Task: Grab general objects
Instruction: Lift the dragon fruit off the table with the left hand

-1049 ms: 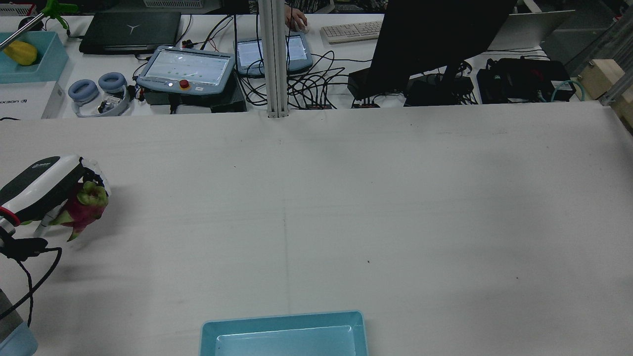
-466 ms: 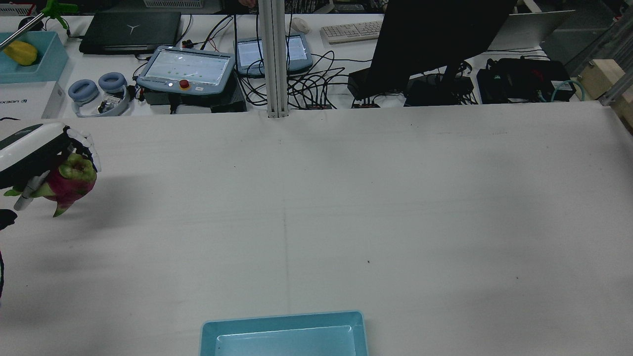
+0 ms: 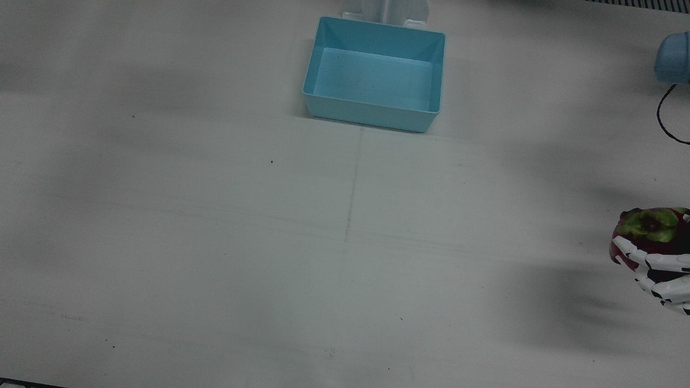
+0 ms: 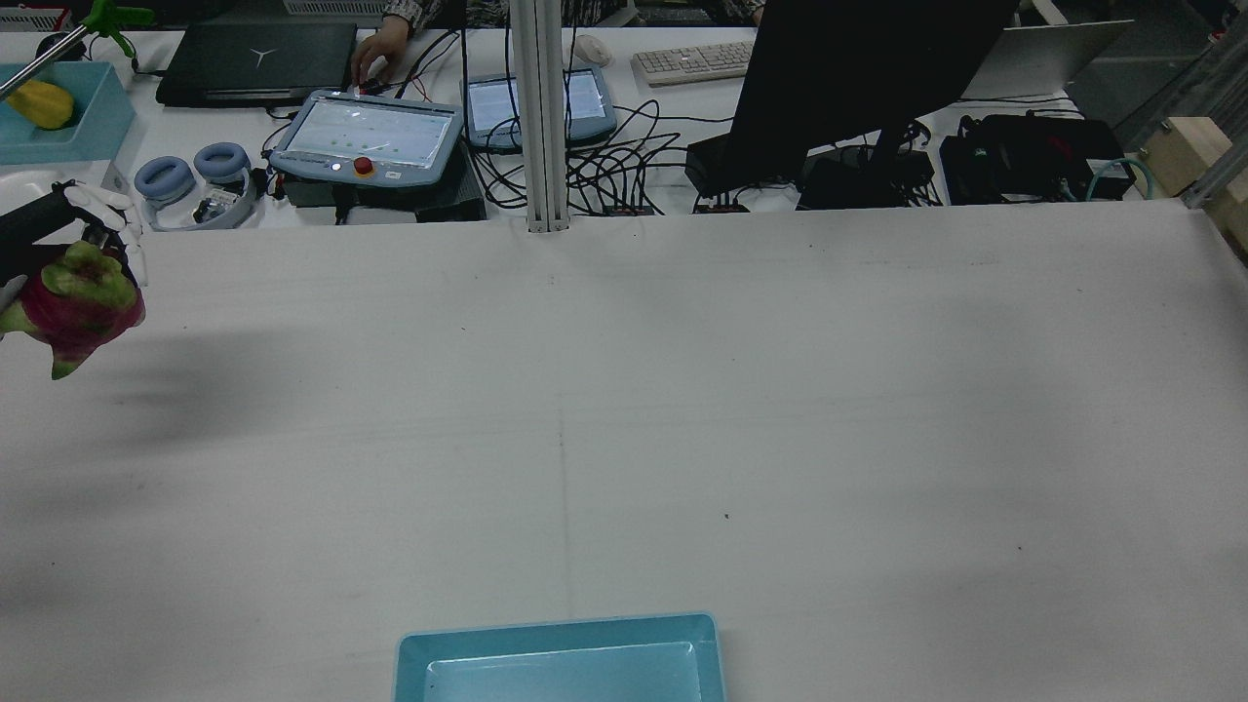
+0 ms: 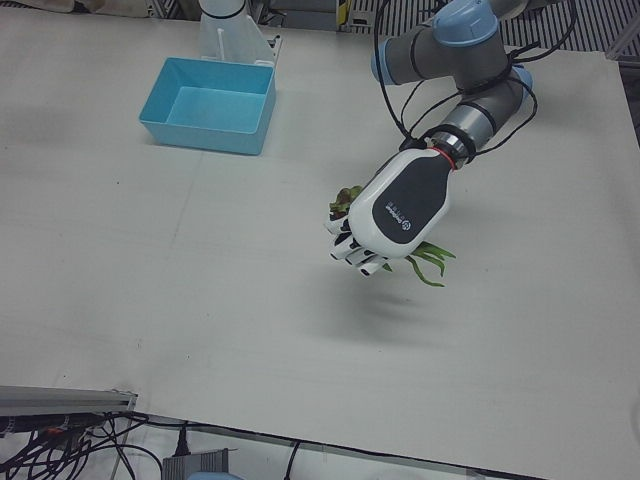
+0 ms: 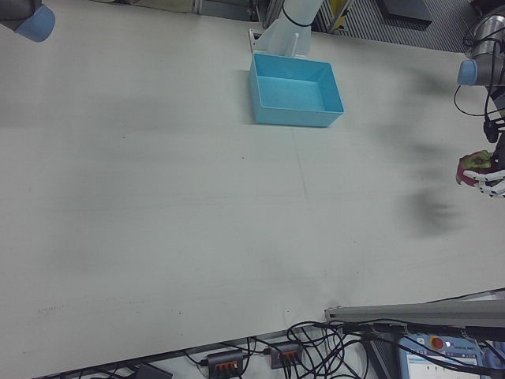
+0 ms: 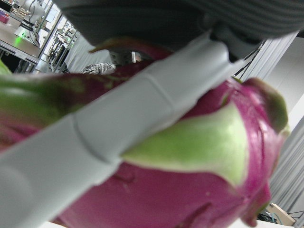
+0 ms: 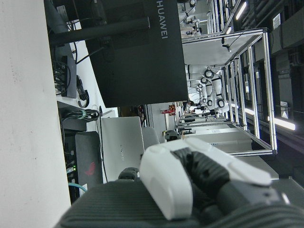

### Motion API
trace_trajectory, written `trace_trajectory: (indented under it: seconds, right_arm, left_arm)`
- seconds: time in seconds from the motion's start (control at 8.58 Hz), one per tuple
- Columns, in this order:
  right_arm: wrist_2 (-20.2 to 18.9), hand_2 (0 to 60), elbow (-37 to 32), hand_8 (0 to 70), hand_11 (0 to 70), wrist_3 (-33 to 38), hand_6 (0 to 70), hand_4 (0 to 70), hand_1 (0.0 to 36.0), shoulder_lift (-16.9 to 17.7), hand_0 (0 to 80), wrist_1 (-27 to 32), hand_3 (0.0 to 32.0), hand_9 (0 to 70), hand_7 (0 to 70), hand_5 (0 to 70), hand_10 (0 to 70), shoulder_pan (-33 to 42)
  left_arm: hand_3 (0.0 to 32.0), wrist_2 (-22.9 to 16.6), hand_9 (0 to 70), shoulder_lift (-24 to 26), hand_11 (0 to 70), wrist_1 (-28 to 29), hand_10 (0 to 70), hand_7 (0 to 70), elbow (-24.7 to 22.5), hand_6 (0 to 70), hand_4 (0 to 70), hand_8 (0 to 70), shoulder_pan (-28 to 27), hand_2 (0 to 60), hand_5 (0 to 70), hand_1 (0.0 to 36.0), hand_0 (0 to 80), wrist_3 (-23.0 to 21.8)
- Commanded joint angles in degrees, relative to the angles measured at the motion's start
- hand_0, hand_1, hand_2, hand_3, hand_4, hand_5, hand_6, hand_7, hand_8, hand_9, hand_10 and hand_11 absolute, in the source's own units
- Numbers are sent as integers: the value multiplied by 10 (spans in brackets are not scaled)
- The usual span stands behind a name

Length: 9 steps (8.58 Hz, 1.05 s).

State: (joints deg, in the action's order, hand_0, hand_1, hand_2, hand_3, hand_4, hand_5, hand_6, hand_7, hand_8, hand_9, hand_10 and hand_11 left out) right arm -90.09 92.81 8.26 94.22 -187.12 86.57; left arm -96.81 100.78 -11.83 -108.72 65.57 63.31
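a: fruit condition?
b: dragon fruit (image 5: 345, 200), magenta skin with green leafy scales, held clear above the matte white worktop (image 5: 150, 260), well apart from the glossy blue bin (image 5: 208, 104).
a: left hand (image 5: 395, 212)?
b: palm down, white segmented fingers (image 3: 655, 263) curled round the fruit.
a: right hand (image 8: 199, 175)?
b: fingers spread open; nothing held.
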Motion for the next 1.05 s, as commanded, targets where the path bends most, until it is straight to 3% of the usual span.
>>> trace_trajectory:
  seconds: [0.0,0.35,0.93]
  right_arm:
    - [0,0,0,0,0,0,0,0,0,0,0,0,0,0,0,0,0,0]
    - [0,0,0,0,0,0,0,0,0,0,0,0,0,0,0,0,0,0]
    - [0,0,0,0,0,0,0,0,0,0,0,0,0,0,0,0,0,0]
  left_arm:
    - [0,-65,700,-6,700,40,700,700,-21,700,700,700,18,600,700,360,800,-53]
    - [0,-90,700,-9,700,62,700,700,-75,700,700,700,11,600,700,360,800,-119]
    - [0,-88,700,-8,700,91,700,700,-141,700,700,700,-105,600,700,360,800,-170]
